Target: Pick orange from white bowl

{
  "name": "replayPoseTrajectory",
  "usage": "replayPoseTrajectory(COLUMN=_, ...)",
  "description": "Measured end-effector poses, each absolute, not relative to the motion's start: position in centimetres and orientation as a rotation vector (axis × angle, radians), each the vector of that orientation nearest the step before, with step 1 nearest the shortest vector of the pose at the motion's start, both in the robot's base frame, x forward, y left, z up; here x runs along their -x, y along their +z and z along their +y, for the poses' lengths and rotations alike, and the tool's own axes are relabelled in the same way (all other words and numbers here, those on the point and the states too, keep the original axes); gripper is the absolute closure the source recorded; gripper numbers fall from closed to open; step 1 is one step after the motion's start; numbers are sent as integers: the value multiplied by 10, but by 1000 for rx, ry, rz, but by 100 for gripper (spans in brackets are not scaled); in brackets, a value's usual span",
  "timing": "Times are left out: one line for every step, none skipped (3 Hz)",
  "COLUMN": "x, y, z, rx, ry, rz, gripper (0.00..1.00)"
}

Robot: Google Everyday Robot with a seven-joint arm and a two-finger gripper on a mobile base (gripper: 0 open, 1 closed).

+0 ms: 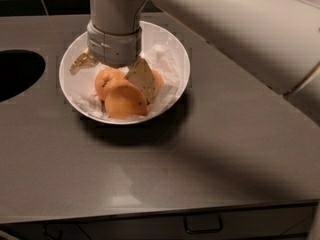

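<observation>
My two-finger gripper (111,77) hangs low inside the wide, shallow, glossy white bowl (182,54), which stands on the grey countertop (210,154). Its fingers (142,78) are spread apart and clamp nothing. One points toward the bowl's left rim. The other, a pale wedge, stands near the bowl's centre.

The small round orange with the dark puckered stem dimple (106,82) lies left of the bowl's centre on the crumpled white paper lining (164,60), almost directly beneath my wrist and in the gap between the two fingers. The fruit is round and has no long axis to align with, so what counts is the fingers' line across it.

The smooth deeper-orange fruit (126,102) touches the dimpled one on the side toward the bowl's front rim. A third paler orange (158,79) sits toward the bowl's right side, mostly hidden behind the wedge finger.

Judgement: the wedge finger stands between the dimpled orange and the paler one, so the span appears to bracket the right fruit. A straight descent and closure should follow. The risk is pinching the front neighbour as well.
</observation>
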State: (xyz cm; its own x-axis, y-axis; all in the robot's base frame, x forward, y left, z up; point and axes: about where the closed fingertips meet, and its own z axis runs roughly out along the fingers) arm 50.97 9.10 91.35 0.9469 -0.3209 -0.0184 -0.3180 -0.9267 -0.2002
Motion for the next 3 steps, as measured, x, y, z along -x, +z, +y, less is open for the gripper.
replayPoseTrajectory(x=-508, y=911, z=88, rx=2903, ry=-6, rz=495, gripper=13)
replayPoseTrajectory(x=-506, y=908, z=87, rx=2908, ry=11, rz=503, gripper=11)
replayPoseTrajectory(x=-505, y=908, z=86, rx=2911, ry=16, rz=504, gripper=9)
